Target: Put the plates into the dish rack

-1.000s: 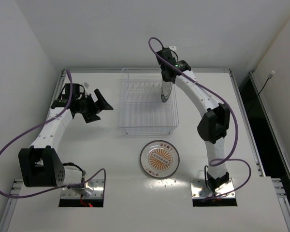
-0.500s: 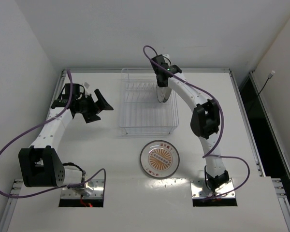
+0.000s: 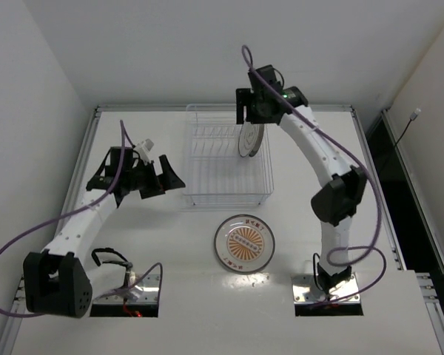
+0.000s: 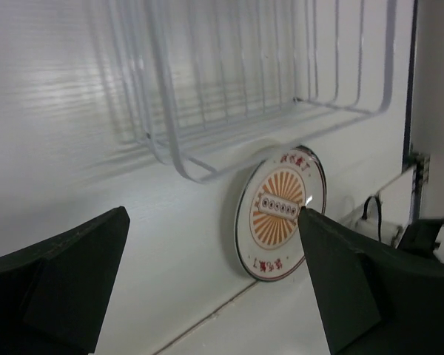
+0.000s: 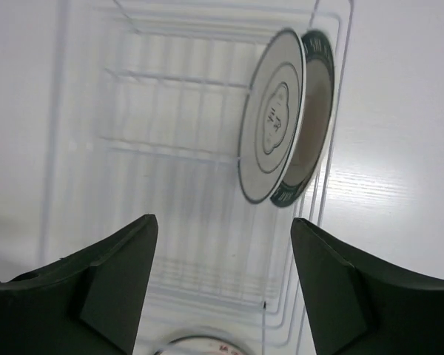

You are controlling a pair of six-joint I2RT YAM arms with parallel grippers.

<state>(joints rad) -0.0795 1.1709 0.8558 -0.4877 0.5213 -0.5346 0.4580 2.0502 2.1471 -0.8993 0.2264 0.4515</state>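
Lifting the wide-open, empty right gripper [image 5: 223, 222] straight up should spare the white plate [image 5: 274, 140] standing on edge in the dish rack [image 3: 227, 198]; left gripper [image 4: 213, 214], also open and empty, faces the orange plate [image 4: 281, 214] flat beside the rack.

Orange sunburst plate [image 5: 196, 347] mostly beyond the right wrist view's bottom edge

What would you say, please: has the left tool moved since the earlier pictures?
Yes. In the top view the left tool has shifted toward the arm bases and slightly right, closer to the dish rack's near-left corner.
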